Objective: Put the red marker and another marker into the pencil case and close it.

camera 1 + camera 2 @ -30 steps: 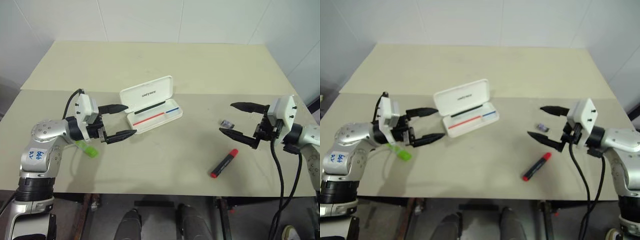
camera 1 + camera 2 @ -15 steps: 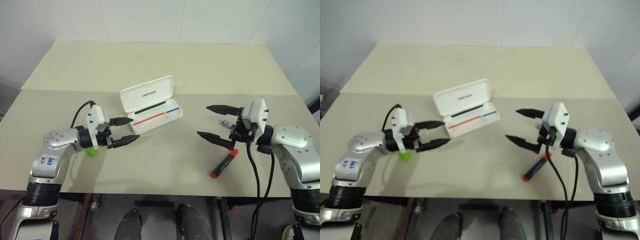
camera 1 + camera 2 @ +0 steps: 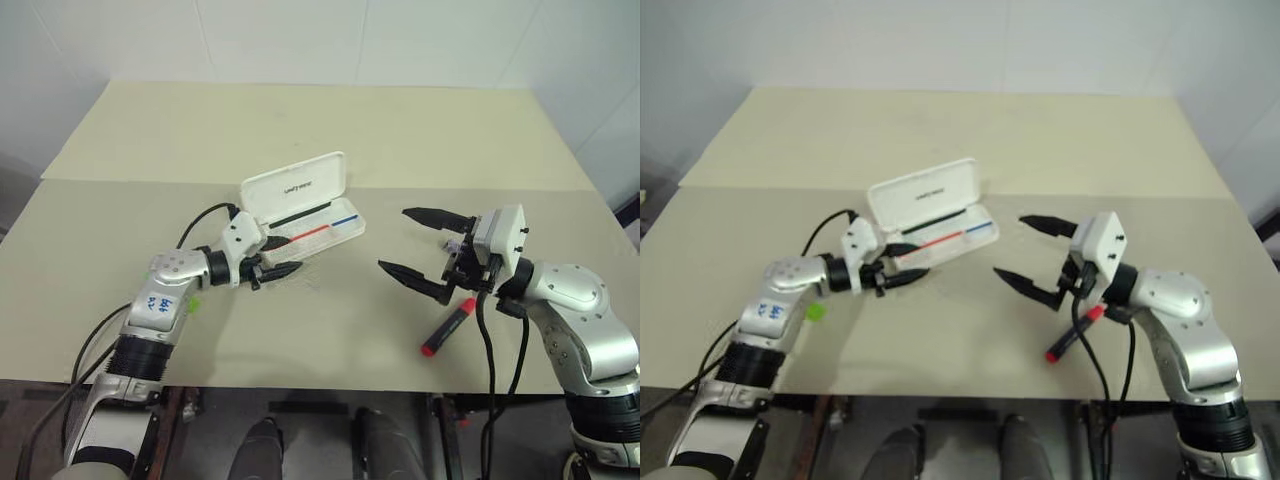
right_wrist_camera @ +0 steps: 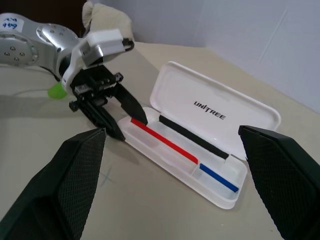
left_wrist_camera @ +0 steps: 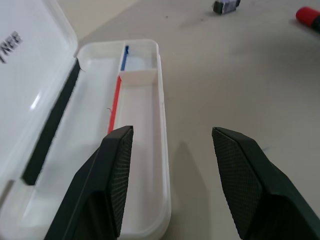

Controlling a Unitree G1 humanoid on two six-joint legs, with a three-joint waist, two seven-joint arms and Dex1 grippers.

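Left eye view, read from left to right: the light green marker (image 3: 816, 312) lies on the table (image 3: 330, 130) behind the left forearm, mostly hidden in this view and clearer as a small green spot in the right eye view. Ahead of it the left gripper (image 3: 276, 263) reaches toward the near end of the pencil case (image 3: 300, 210), its fingers partly parted and holding nothing — the left wrist view shows one finger over the tray's end and the other over bare table, straddling the front wall. The case lies open, lid (image 3: 297, 186) propped up at the back, likely so the markers can drop straight into the tray. Right of it the right gripper (image 3: 417, 247) hovers above the table with jaws spread wide and empty. The red marker (image 3: 448, 327) lies just beside and below that arm — untouched, well apart from the case. A small grey object (image 5: 226, 6) sits beyond it, plainest in the left wrist view. Neither marker is in yet.
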